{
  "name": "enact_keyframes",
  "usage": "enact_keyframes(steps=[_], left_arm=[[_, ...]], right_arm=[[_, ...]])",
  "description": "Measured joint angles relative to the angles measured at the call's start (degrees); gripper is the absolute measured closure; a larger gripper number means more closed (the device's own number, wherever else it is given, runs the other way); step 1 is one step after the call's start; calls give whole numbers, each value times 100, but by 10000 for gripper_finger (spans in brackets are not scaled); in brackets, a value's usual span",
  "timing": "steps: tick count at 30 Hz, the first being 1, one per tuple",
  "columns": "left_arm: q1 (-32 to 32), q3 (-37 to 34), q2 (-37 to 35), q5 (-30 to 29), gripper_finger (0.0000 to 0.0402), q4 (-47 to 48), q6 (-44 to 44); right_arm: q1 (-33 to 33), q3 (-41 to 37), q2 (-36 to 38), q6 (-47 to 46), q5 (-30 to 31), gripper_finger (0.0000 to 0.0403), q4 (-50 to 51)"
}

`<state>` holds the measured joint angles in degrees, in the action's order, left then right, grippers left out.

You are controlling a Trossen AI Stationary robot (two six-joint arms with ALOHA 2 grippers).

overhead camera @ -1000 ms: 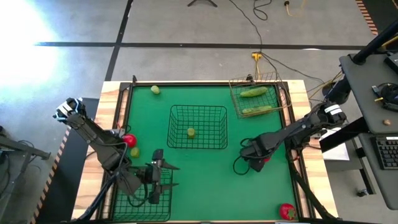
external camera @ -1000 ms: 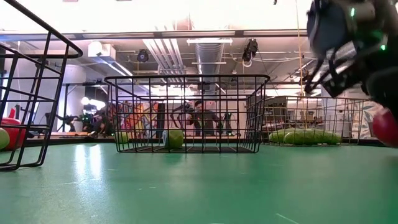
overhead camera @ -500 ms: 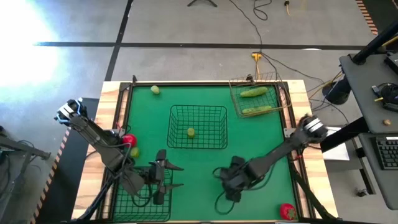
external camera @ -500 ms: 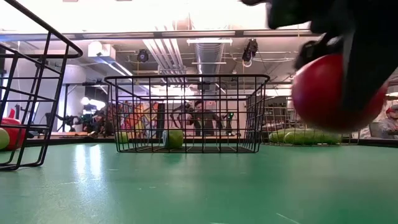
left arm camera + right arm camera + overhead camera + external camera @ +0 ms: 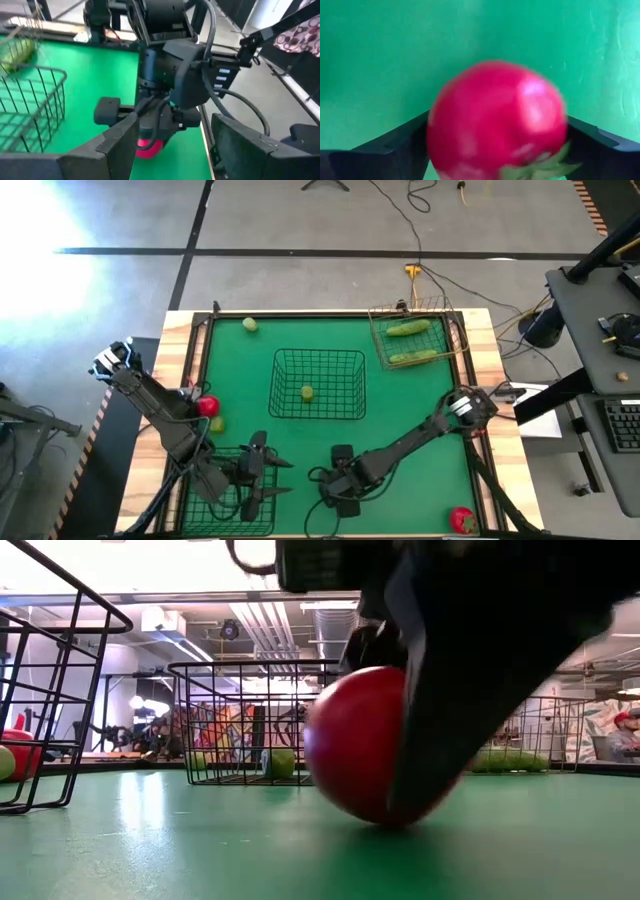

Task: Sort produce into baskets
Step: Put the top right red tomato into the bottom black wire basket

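My right gripper [image 5: 338, 492] is open around a red tomato [image 5: 352, 745] low down at the green mat near the table's near edge, just right of the near-left dark basket [image 5: 215, 500]. The tomato also shows in the right wrist view [image 5: 495, 120] and the left wrist view [image 5: 150, 148]. My left gripper [image 5: 270, 477] is open and empty above that basket's right rim, its fingers toward the right gripper. A second tomato [image 5: 207, 406] and a yellow-green fruit [image 5: 217, 423] lie on the mat by the left edge. My right gripper has its two fingers at the tomato's two opposite sides [image 5: 437, 135]. The fingers come from above, pointing down. The tomato's green stalk end [image 5: 540, 162] faces the wrist. Whether its underside touches the mat, I cannot tell.
The middle dark basket [image 5: 318, 356] holds one yellow-green fruit [image 5: 307, 392]. The tan basket [image 5: 440, 305] at the far right holds two cucumbers [image 5: 410, 328]. Another fruit [image 5: 249, 324] lies at the far left and a third tomato [image 5: 461, 520] at the near right corner.
My right gripper has carried the tomato from the table's right side toward the near edge and the left, down to the mat beside the near-left basket. The tomato has stayed between the fingers.
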<state>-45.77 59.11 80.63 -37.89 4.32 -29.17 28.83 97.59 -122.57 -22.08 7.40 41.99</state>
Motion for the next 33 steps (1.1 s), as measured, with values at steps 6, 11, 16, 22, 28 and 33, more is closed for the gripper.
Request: enact_keyframes(steps=[6, 11, 16, 22, 28, 33], left_arm=[[-16, 81, 340, 29, 170, 21, -395], [55, 481, 691, 7, 170, 206, -462], [135, 1411, 1118, 15, 170, 1423, -656], [276, 2505, 1833, 174, 138, 2674, -762], [619, 3091, 2411, 745, 80, 3281, -752], [932, 3119, 2748, 1053, 62, 3321, -695]], right_arm=[[4, 163, -73, 98, 32, 35, 40], [122, 157, 94, 106, 300, 34, 204], [282, 154, 316, -24, 434, 33, 576], [708, 150, 724, -579, 844, 33, 1129], [1369, 111, 1167, -1630, 1739, 33, 1540], [1881, 100, 1279, -2361, 2239, 33, 1514]])
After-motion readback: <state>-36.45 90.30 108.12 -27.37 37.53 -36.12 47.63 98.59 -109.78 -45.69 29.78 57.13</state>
